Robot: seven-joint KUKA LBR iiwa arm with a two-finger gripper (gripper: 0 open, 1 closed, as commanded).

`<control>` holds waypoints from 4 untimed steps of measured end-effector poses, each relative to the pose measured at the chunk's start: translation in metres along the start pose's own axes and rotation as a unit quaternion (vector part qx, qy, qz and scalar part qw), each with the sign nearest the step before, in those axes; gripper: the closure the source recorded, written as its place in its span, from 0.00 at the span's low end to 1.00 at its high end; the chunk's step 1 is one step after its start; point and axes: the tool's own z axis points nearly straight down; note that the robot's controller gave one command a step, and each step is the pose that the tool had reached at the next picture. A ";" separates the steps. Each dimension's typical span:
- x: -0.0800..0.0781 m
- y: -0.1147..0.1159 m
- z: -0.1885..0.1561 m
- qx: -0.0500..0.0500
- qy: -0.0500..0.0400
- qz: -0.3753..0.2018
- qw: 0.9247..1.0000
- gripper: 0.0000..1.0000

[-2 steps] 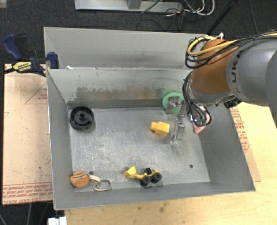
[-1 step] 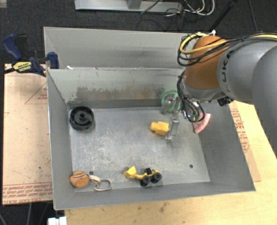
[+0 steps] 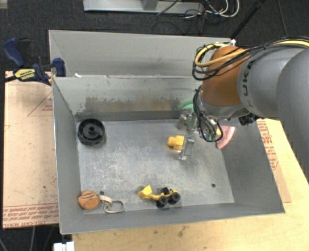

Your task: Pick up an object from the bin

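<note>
My gripper (image 3: 184, 151) hangs low over the middle right of the bin floor. A small yellow block (image 3: 175, 141) lies right beside it on its left, touching or nearly touching it. Behind the gripper, a green thing (image 3: 188, 106) peeks out at the back wall, mostly hidden. To the gripper's right, a pink thing (image 3: 227, 136) lies half under the arm.
A black round wheel-like part (image 3: 90, 131) sits at the back left. Along the front edge lie a brown ball (image 3: 88, 200) with a metal ring (image 3: 113, 207) and a yellow toy vehicle with black wheels (image 3: 160, 195). The arm covers the bin's right rear corner.
</note>
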 end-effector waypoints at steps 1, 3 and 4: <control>-0.017 0.012 0.003 0.000 -0.001 -0.016 1.000 1.00; -0.009 0.021 -0.060 0.000 0.002 -0.022 1.000 1.00; -0.011 0.021 -0.082 -0.001 -0.001 -0.023 1.000 1.00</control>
